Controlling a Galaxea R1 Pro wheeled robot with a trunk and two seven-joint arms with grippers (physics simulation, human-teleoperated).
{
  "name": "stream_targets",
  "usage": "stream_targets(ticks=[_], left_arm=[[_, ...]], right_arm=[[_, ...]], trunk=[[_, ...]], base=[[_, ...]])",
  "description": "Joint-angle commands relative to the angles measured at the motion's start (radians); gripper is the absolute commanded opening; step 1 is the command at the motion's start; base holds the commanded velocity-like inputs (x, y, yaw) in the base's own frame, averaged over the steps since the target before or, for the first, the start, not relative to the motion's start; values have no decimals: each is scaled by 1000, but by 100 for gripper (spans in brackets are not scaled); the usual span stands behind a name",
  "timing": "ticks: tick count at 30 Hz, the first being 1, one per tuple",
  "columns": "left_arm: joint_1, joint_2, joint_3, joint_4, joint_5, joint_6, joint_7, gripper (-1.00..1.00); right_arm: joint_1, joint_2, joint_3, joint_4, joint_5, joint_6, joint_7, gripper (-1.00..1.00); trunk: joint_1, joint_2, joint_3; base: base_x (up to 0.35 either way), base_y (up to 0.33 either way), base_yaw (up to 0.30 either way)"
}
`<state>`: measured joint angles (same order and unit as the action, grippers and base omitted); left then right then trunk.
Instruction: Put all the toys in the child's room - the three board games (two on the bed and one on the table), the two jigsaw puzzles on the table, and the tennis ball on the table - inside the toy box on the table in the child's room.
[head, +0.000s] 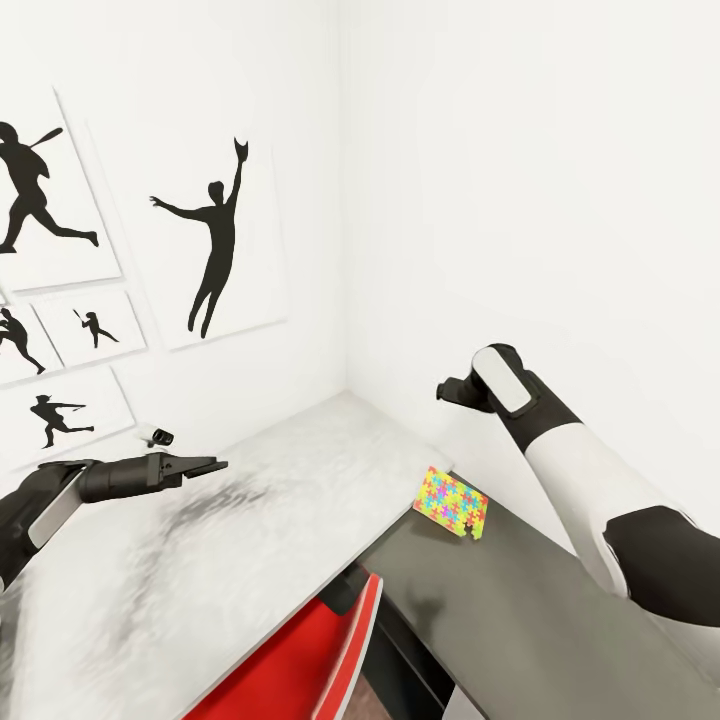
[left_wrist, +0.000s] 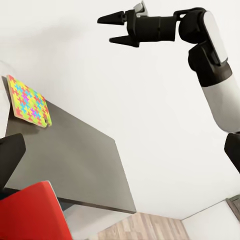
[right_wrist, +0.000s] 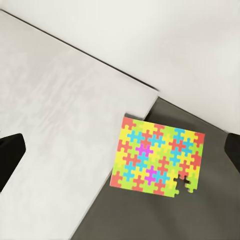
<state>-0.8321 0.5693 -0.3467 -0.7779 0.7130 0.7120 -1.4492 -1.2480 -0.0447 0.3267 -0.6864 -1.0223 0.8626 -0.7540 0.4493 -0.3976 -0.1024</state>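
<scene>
we find one jigsaw puzzle on the dark cabinet top, its corner at the table edge. our right gripper, fingers apart and empty, hangs above it, nearer than the left gripper, which is also open and empty.

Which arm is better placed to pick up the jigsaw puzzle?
Right, probably. The right gripper is open, and its wrist view looks straight down on the jigsaw puzzle, tilted between the table and the dark cabinet. The left gripper hovers over the pale tabletop, farther away.
</scene>
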Motion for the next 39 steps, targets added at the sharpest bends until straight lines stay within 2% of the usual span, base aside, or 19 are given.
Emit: stream_targets(ticks=[1,14,20,23,25,30,33,39], left_arm=[[-2,1,-5,0,7,11,-2,100],[-2,1,-6,0,6,11,-2,100],[-2,1,-5,0,6,11,-2,100],[-2,1,-5,0,6,10,-2,100],[-2,1,-5,0,6,10,-2,100],[-2,1,-5,0,6,9,-2,100],[-2,1,-5,0,6,9,-3,100],[-1,1,-5,0,6,9,-3,100]], right_arm=[[-3,-2,6,-1,-11,1,-9,100],[-33,2,6,4,35,0,2,100],[-35,2,7,4,56,-1,59,100],[-35,5,8,4,92,-4,92,100],[-35,9,7,4,142,-17,123,100],[-34,12,6,4,196,-35,186,100],[-33,12,7,4,212,-40,222,100],[-32,12,7,4,221,-43,247,100]], trunk=[[1,-2,-2],[1,-2,-2],[1,-2,-2],[1,-2,-3],[1,-2,-5],[1,-2,-11],[1,-2,-16],[1,-2,-26]], base=[[0,0,0],[0,0,0],[0,0,0],[0,0,0],[0,0,0],[0,0,0],[0,0,0],[0,0,0]])
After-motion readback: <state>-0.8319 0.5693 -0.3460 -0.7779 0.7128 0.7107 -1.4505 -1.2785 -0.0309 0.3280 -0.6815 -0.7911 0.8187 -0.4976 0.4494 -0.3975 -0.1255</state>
